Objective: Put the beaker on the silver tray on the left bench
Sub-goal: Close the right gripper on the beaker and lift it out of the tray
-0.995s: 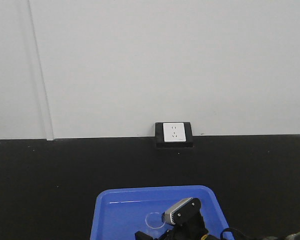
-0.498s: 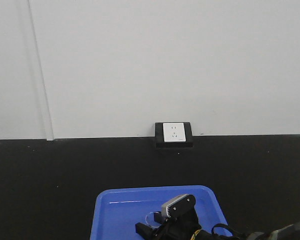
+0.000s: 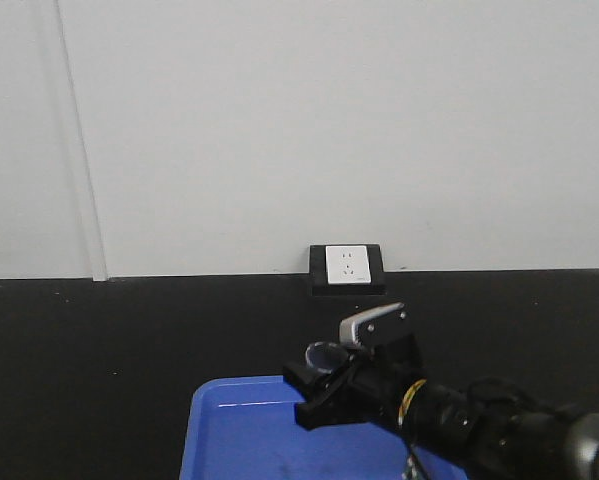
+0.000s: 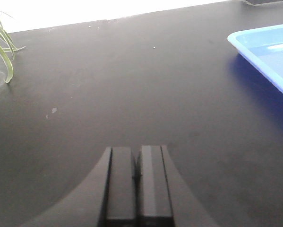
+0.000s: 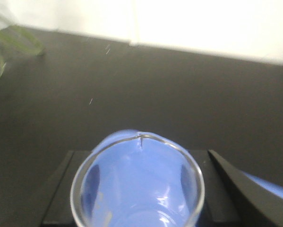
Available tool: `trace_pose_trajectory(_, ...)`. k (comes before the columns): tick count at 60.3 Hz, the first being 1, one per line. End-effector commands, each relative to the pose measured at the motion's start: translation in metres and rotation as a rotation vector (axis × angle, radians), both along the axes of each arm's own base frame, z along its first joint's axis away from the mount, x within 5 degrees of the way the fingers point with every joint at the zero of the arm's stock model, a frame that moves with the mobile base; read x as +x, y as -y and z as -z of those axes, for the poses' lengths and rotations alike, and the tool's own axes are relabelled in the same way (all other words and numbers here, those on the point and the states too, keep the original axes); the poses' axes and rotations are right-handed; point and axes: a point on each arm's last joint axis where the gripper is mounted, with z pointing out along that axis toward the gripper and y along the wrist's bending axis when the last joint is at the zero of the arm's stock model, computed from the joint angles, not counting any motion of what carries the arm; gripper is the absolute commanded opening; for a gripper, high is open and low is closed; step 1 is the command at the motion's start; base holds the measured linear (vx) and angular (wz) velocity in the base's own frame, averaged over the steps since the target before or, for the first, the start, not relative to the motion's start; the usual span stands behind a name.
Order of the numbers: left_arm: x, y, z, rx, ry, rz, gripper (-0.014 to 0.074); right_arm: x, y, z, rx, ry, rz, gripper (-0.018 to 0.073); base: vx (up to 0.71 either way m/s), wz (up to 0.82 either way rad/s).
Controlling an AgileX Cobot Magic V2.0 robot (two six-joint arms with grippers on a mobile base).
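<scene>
**Beaker held in right gripper, above blue tray**

Front view: the right gripper is closed narrowly on the beaker, one black finger on each side of the glass. The beaker's mouth faces the camera and its rim shows as a wide ellipse. It hangs clear of the blue tray, over the tray's far edge, not touching it. The tray's far rim and rounded left corner are in view; the near edge is cut off by the frame.

The black surface runs wide and bare to the left of the tray, as far as the white wall. A socket plate sits at the wall line, behind the beaker and well apart from it.

Right wrist view: looking into the beaker's mouth, spout notch on the far side of the rim. Blue of the tray shows through the glass. Dark surface ahead is open up to the wall edge. At the upper left there is blurred green and glass that I cannot identify.

Left wrist view: the left gripper is closed, fingers pressed together and holding nothing, hovering low over bare surface. The tray's corner and raised rim lie to its right, well apart. Plant leaves are at the far left edge.
</scene>
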Motion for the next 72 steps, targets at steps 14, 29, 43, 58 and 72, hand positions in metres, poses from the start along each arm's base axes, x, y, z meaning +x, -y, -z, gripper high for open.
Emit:
trace_pose_trajectory(14, 0.002, 0.001, 0.000, -0.005, 0.062, 0.010, 0.0001, -0.088, 0.060, -0.142, -0.097, 0.154, 0.218, -0.0014, 0.00, 0.00)
trace_pose_trajectory(29, 0.002, 0.001, 0.000, -0.005, 0.062, 0.010, 0.0001, -0.192, 0.111, -0.146, -0.072, 0.249, 0.307, -0.0012, 0.00, 0.00)
trace_pose_trajectory(43, 0.002, 0.001, 0.000, -0.005, 0.062, 0.010, 0.0001, -0.241, 0.137, -0.138, -0.036, 0.312, 0.373, -0.0011, 0.00, 0.00)
trace_pose_trajectory(58, 0.002, 0.001, 0.000, -0.005, 0.062, 0.010, 0.0001, -0.262, 0.146, -0.148, 0.016, 0.389, 0.381, -0.0011, 0.00, 0.00)
trace_pose_trajectory(72, 0.002, 0.001, 0.000, -0.005, 0.062, 0.010, 0.0001, -0.263, 0.146, -0.148, 0.020, 0.395, 0.380, -0.0011, 0.00, 0.00)
